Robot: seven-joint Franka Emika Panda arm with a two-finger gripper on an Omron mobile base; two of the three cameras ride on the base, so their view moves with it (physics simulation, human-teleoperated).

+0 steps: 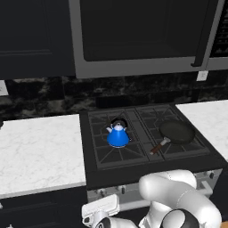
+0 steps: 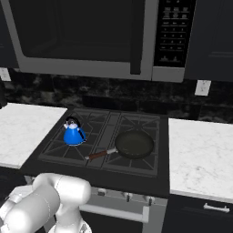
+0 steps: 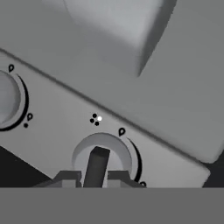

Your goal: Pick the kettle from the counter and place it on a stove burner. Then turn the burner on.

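Note:
The bright-blue kettle (image 1: 118,136) (image 2: 73,133) stands upright on the front-left stove burner (image 1: 111,155) (image 2: 57,149) of the black cooktop. White marble counter (image 1: 40,151) (image 2: 200,150) flanks the stove on both sides. My arm reaches down in front of the stove. In the hand view my gripper (image 3: 95,178) sits at the grey control panel, shut on a round burner knob (image 3: 103,154), its fingertips (image 3: 65,177) pressed on either side of the knob's dark raised bar.
A black frying pan (image 1: 177,132) (image 2: 134,144) with a brown handle rests on the front-right burner. A second knob (image 3: 6,98) lies to the left on the panel, with a grey bar (image 3: 122,35) above. A microwave (image 1: 138,35) hangs over the stove.

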